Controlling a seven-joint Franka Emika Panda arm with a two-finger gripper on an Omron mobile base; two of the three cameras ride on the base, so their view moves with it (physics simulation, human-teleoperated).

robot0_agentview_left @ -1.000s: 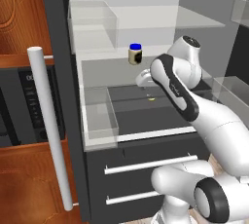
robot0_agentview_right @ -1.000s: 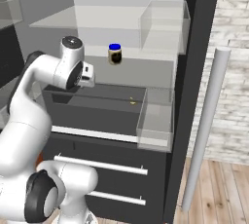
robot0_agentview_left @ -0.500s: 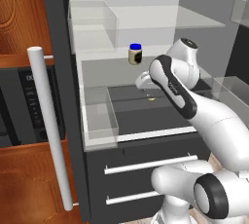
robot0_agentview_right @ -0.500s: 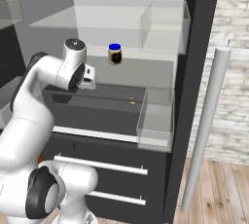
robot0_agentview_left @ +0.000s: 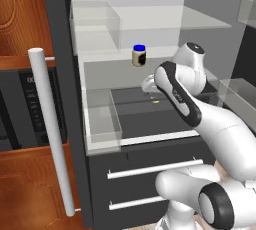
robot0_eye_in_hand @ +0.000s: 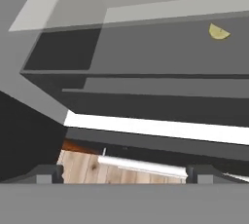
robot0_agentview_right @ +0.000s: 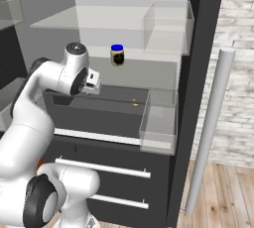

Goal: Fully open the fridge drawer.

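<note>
Fridge [robot0_agentview_left: 130,4] stands open, door with its long white bar handle [robot0_agentview_left: 50,129] swung out on the left. Glass shelves up top, clear bins [robot0_agentview_left: 102,119] on both sides.

Drawer [robot0_agentview_left: 150,119] sits mid-height in the fridge, just above the two dark drawer fronts with white bars [robot0_agentview_left: 155,169]. It is still pushed in: flat dark floor in view, front edge well behind the pale strip, which is the fridge's own front edge. A step line across its floor suggests it is still under the shelf, so I'd call it still closed. Left to do: the whole pull, from getting hold of the drawer to the stop. Can't judge how much travel remains.

Arm rises from the base, elbow high, forearm folded back toward the fridge, wrist over the front part of the fridge. Hand camera looks down and outward over the drawer to the strip and the wood floor beyond.

Claw [robot0_agentview_right: 92,84] hangs near the front of the fridge, left of the middle, well away from the back wall. Fingertips [robot0_eye_in_hand: 48,173] sit at the edges of the hand view, so it looks spread wide with nothing between. No contact with the drawer that I can see.

Small stuff: jar with blue lid [robot0_agentview_left: 139,55] on the shelf above, small yellow bit [robot0_eye_in_hand: 218,32] lying on the drawer floor.
</note>
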